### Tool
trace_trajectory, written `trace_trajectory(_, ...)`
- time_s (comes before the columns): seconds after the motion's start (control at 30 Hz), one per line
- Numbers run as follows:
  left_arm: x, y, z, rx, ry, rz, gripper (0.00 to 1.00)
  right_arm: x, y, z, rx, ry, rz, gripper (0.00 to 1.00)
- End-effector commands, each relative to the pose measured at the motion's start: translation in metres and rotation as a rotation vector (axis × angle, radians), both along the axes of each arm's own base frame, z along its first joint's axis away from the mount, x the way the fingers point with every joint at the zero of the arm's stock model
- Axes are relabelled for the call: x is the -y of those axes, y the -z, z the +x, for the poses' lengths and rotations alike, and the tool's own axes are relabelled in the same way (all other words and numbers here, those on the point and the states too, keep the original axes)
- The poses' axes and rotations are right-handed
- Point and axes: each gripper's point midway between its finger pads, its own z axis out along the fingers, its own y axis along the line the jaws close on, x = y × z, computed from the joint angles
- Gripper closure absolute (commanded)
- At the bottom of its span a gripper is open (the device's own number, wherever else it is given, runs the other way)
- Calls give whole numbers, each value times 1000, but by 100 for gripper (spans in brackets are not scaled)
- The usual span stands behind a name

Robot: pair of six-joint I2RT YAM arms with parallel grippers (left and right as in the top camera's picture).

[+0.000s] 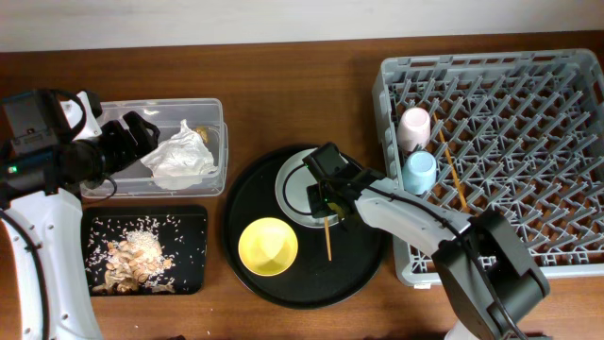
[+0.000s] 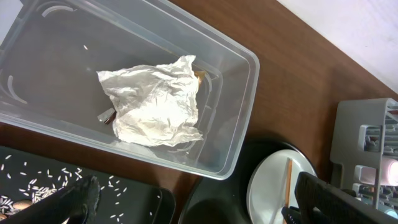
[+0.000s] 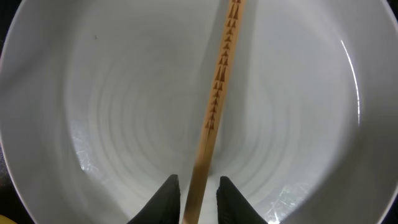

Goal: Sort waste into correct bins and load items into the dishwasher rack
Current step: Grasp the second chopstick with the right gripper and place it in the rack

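Observation:
My right gripper (image 1: 330,200) (image 3: 198,190) is low over the pale plate (image 1: 293,179) (image 3: 112,99) on the round black tray. Its jaws are narrowly open astride a wooden chopstick (image 1: 327,241) (image 3: 217,93) that lies across the plate, with thin gaps on both sides. My left gripper (image 1: 132,132) (image 2: 193,196) is open and empty above the clear tub (image 1: 212,109) (image 2: 242,106), which holds crumpled white paper (image 1: 179,156) (image 2: 155,102). The grey rack (image 1: 528,76) holds a pink cup (image 1: 413,127), a light blue cup (image 1: 420,172) and another chopstick (image 1: 451,170). The yellow bowl (image 1: 268,246) sits on the round tray.
The shallow black tray (image 1: 193,217) (image 2: 137,199) at the front left holds brown food scraps and pale crumbs (image 1: 132,255). The round black tray (image 1: 245,189) lies between the bins and the rack. The rack's corner (image 2: 367,137) shows in the left wrist view.

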Motion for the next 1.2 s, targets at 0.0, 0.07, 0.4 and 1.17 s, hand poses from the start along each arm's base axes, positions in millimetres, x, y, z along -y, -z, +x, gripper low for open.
trace_trajectory(0.0,-2,1,0,-4,-7,1,1,3,14,-4,-23,0,-31,78)
trace_trajectory(0.07,-2,1,0,-4,-7,1,1,2,14,-4,-22,0,-30,78)
trace_trajectory(0.4,-2,1,0,-3,-7,1,1,-9,-33,14,82,-50,11,96)
trace_trajectory(1.17,-2,1,0,-3,-7,1,1,288,-104,83,44,218,-170,30)
